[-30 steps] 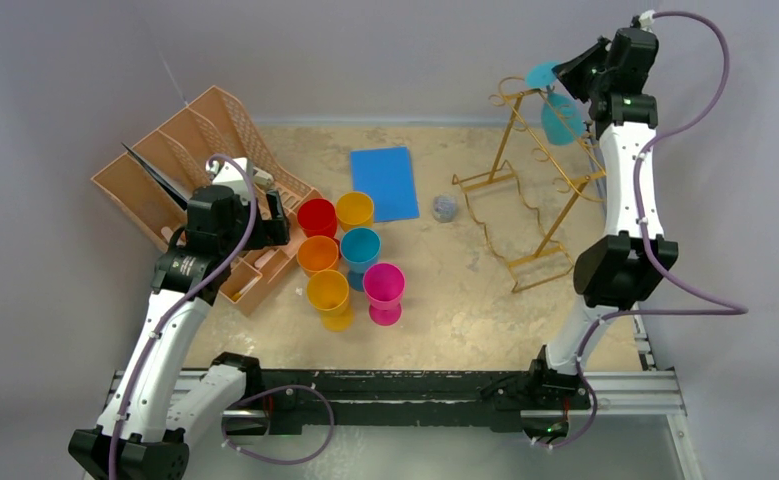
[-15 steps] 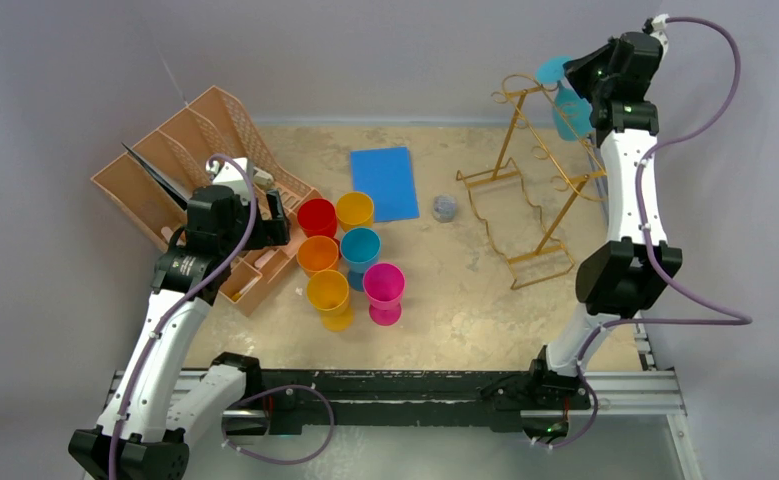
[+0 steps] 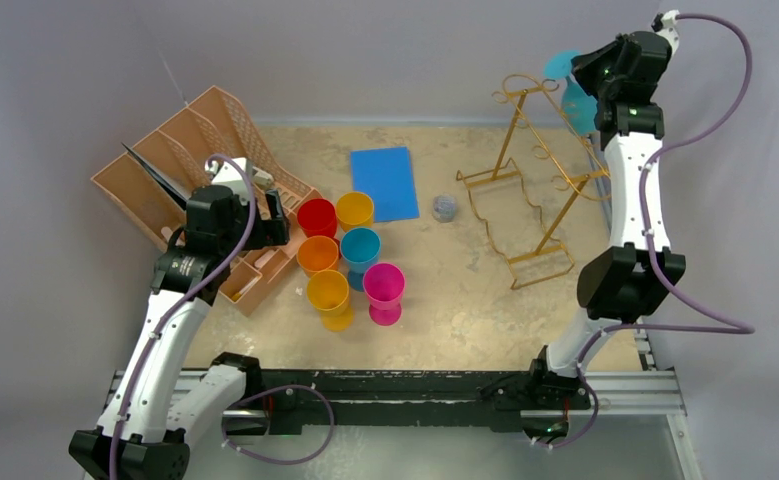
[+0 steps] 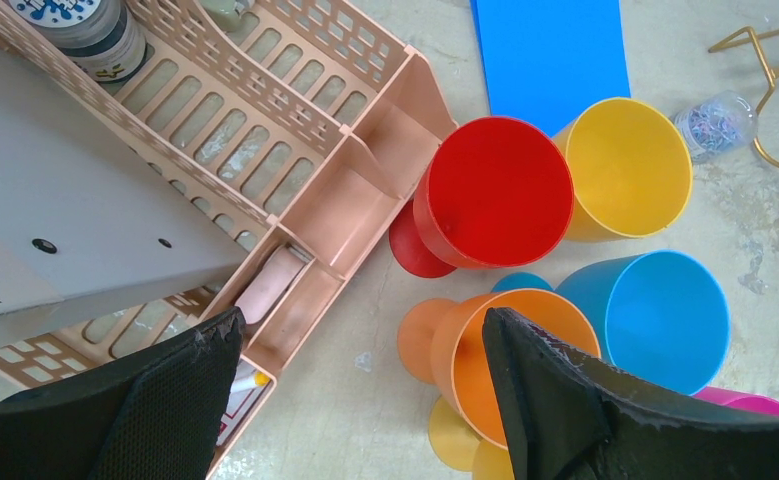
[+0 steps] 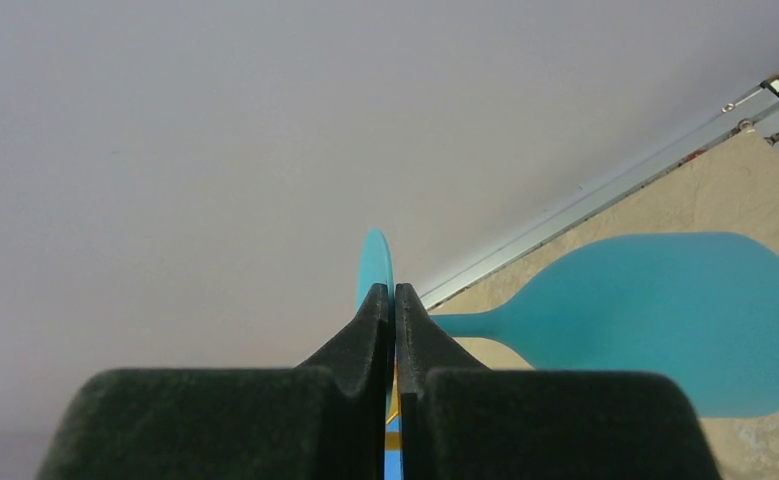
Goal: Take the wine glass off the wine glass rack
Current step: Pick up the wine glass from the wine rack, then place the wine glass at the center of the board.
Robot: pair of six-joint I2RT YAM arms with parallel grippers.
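Pinching the flat foot of the blue wine glass (image 5: pixel 665 320), our right gripper (image 5: pixel 394 300) is squeezed tight, so we can lift it away from the top end of the gold wine glass rack (image 3: pixel 502 148). Our left gripper (image 4: pixel 355 330) hangs spread wide and empty near the cups (image 4: pixel 495 190).

A plain pale grey backdrop (image 3: pixel 365 50) wraps the back and both sides of a mottled, sandy-beige surface (image 3: pixel 465 300); an aluminium rail (image 3: pixel 655 385) edges its near side, under soft even light
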